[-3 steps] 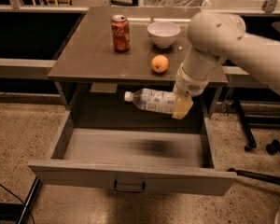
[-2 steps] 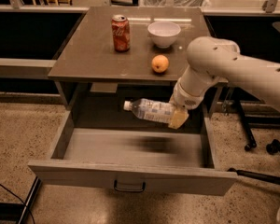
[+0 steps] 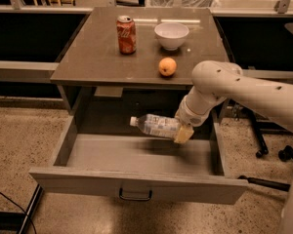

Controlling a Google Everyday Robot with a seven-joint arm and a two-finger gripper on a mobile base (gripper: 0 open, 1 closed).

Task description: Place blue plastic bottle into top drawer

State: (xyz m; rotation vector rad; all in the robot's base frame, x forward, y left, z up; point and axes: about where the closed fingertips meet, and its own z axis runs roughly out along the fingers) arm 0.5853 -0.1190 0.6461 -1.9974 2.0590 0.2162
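The blue plastic bottle (image 3: 156, 126) is a small clear bottle with a white cap and a pale label. It lies sideways in the air, cap to the left, just above the open top drawer (image 3: 136, 185). My gripper (image 3: 181, 131) is opening at the bottle's right end, over the drawer's right half. The white arm comes in from the right. The drawer is pulled fully out below the table, with a dark handle on its front panel.
On the table top (image 3: 97, 62) stand a red soda can (image 3: 126, 34), a white bowl (image 3: 171, 35) and an orange (image 3: 167, 66). Chair casters (image 3: 283, 154) sit on the floor at the right. A dark cable (image 3: 12, 204) runs at the lower left.
My gripper has lowered the bottle from under the table's edge down toward the drawer's inside and a little forward. The things on the table have not moved.
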